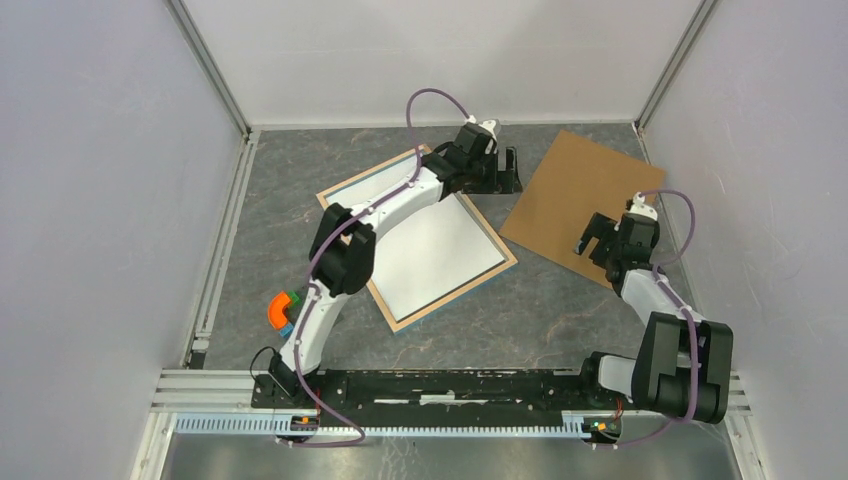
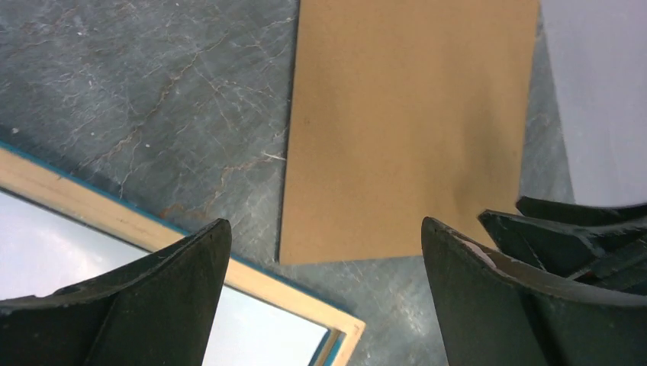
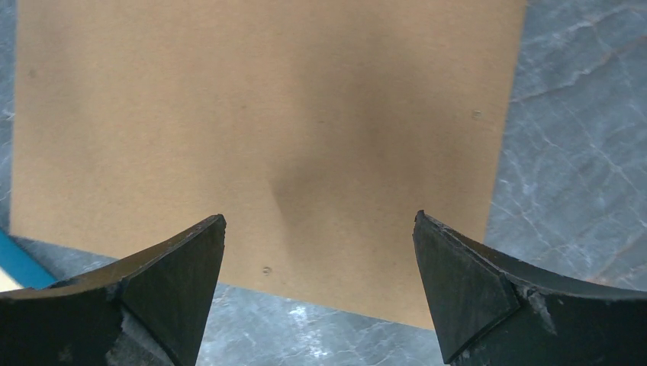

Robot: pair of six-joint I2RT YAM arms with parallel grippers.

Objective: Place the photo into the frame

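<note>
Lying on veined grey tabletop [image 1: 500,330]: thin rectangular light-wood frame [image 1: 455,293], matte brown cardboard board [image 1: 580,195]; left gripper [image 1: 512,170] and right gripper [image 1: 590,235] are held released, empty.

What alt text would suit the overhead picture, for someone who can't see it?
Two white-and-black robot arms reach over a grey table. The open left gripper hangs between a wood-edged frame with a white middle and a brown cardboard sheet; the open right gripper hangs above that sheet.

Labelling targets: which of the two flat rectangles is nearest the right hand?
The plain brown cardboard board, its edge under the right hand. The other, the wood-edged frame, has a white middle.
</note>
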